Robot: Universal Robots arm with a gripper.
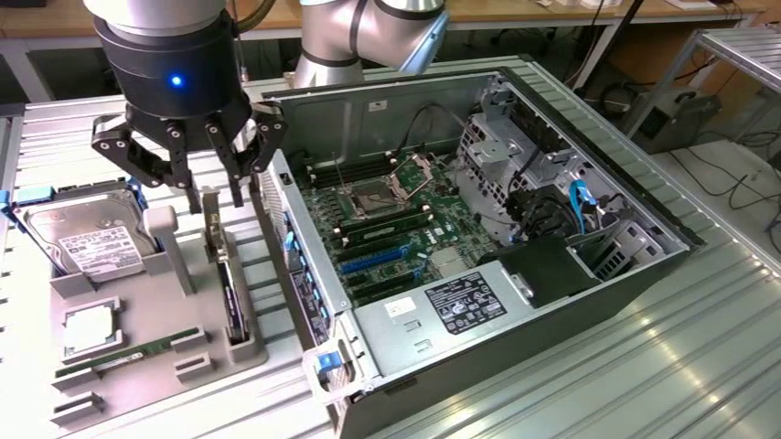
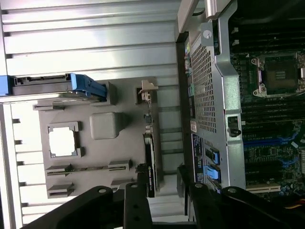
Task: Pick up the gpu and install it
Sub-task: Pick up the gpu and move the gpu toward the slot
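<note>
I count one gpu (image 1: 227, 274), one hard drive (image 1: 88, 240), one processor chip (image 1: 91, 327) and one memory stick (image 1: 128, 352): four parts in all, on a single grey tray (image 1: 153, 293). There is one open computer case (image 1: 366, 105). My arm carries one gripper (image 1: 214, 197), and that gripper has two fingers (image 1: 192, 187). One blue cable (image 1: 580, 197) shows inside the case.

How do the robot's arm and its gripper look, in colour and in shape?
The arm is made of round silver-grey tubes and joints. Its last part is a black cylinder with a small blue light glowing on it. The gripper is black, built of jointed bars with pale round pins, and it ends in two narrow straight fingers.
</note>
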